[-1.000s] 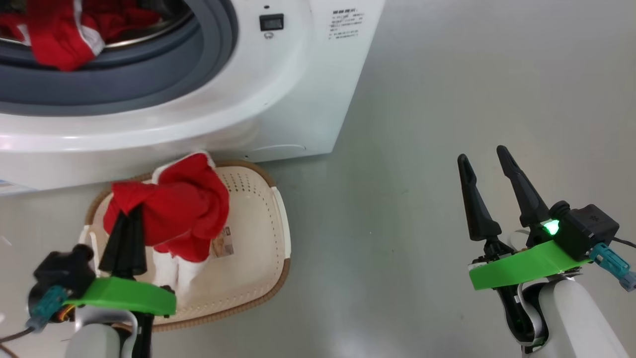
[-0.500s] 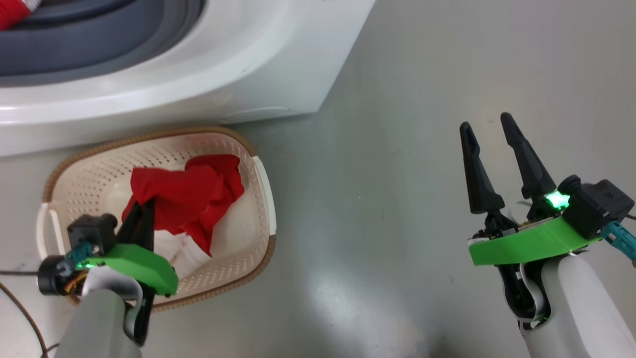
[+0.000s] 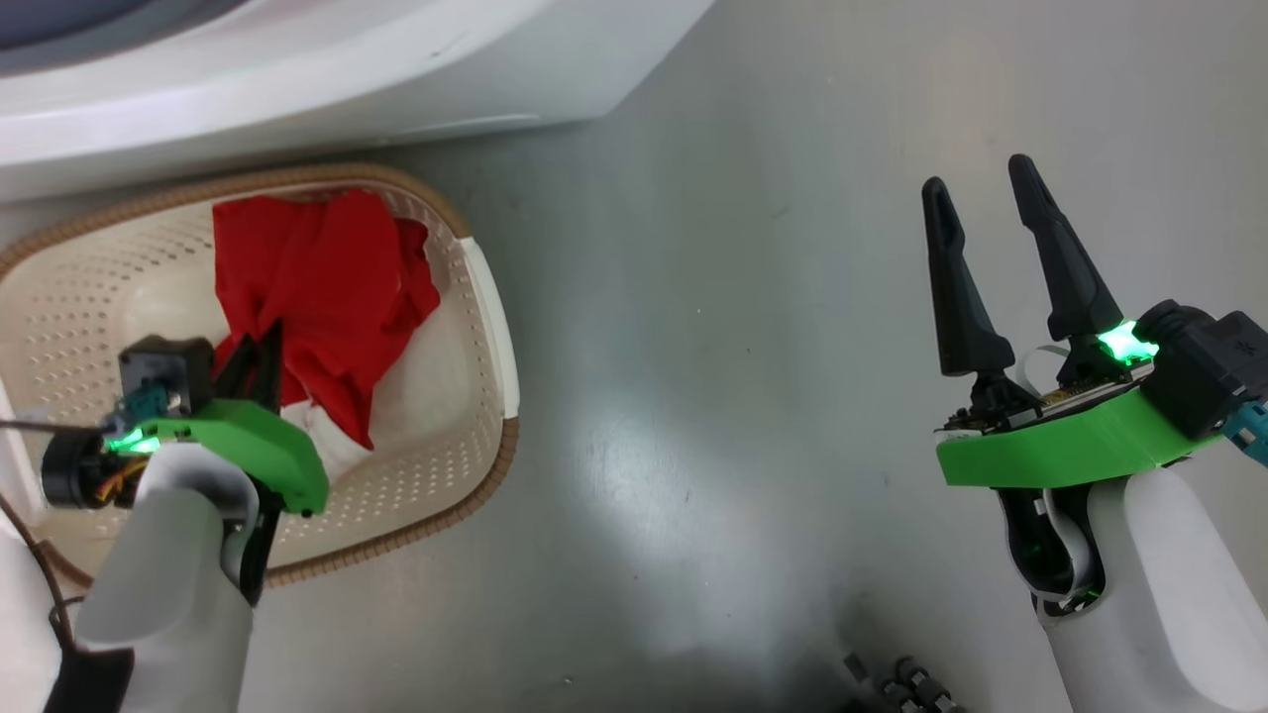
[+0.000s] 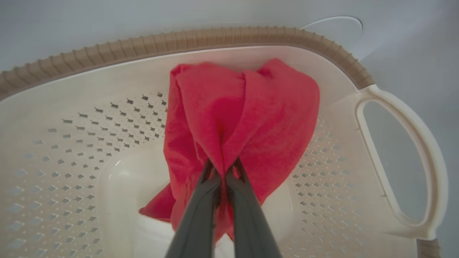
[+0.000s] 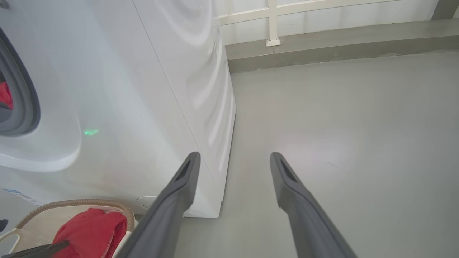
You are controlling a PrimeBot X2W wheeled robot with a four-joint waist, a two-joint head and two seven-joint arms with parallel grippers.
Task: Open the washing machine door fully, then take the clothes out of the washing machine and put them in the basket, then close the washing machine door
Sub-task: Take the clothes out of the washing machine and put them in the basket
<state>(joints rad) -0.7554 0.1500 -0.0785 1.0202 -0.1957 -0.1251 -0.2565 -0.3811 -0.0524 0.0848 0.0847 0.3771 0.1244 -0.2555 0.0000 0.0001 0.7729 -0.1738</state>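
Red clothes [image 3: 317,287] hang into the cream basket [image 3: 490,307] on the floor, just in front of the white washing machine [image 3: 297,69]. My left gripper [image 3: 260,347] is inside the basket, shut on the red fabric. In the left wrist view its tips [image 4: 222,168] pinch a fold of the clothes [image 4: 233,118] above the basket's perforated floor [image 4: 71,161]. My right gripper [image 3: 981,183] stands open over bare floor, well to the right. The right wrist view shows the machine's side [image 5: 161,89], its grey gasket with a bit of red in the drum [image 5: 4,95], and the basket [image 5: 71,205]. The washing machine door is out of view.
Grey floor [image 3: 743,396] stretches between the basket and my right arm. A low kerb and white rail [image 5: 322,46] run behind the machine. A brown cable [image 3: 40,574] lies at the basket's left, and small dark parts [image 3: 892,683] show at the bottom edge.
The head camera has tilted down, so the machine slid up and partly out of the picture. My left gripper has lowered the red garment into the basket. The right gripper stays open.
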